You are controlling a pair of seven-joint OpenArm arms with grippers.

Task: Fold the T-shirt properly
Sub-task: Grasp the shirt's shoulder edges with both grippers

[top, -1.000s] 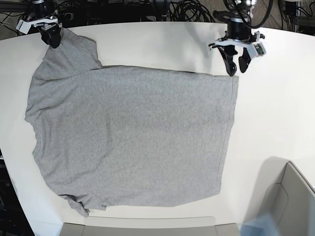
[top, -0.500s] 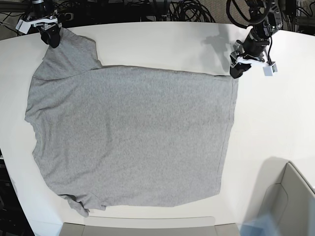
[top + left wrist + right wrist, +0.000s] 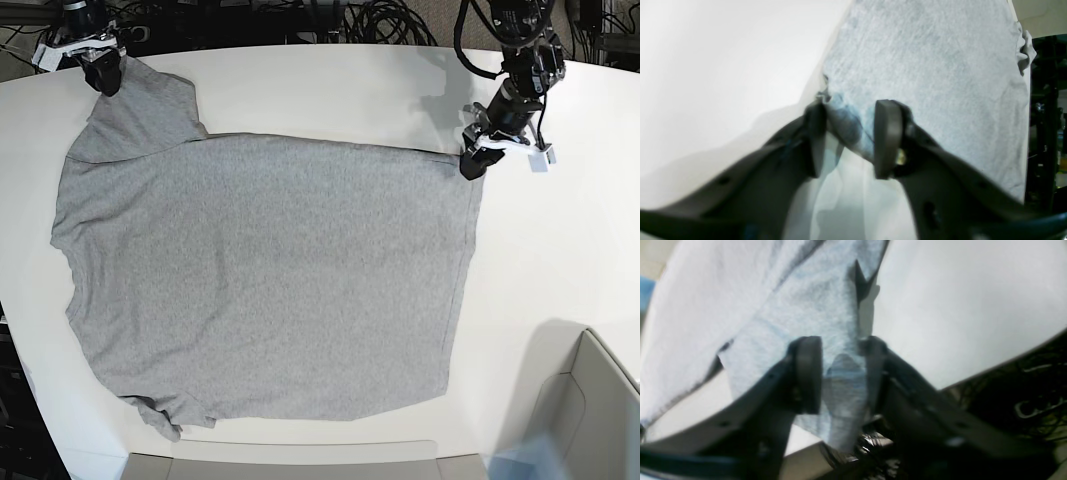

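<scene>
The table (image 3: 330,85) is carrying the T-shirt (image 3: 265,275), lying spread flat across most of the surface, plain side up, one sleeve reaching toward the far left corner. The left claw (image 3: 470,165) is sitting on the shirt's far right corner, its jaws straddling a pinch of hem, not fully clamped. The right claw (image 3: 105,78) is straddling the sleeve edge, cloth bunched between its jaws.
</scene>
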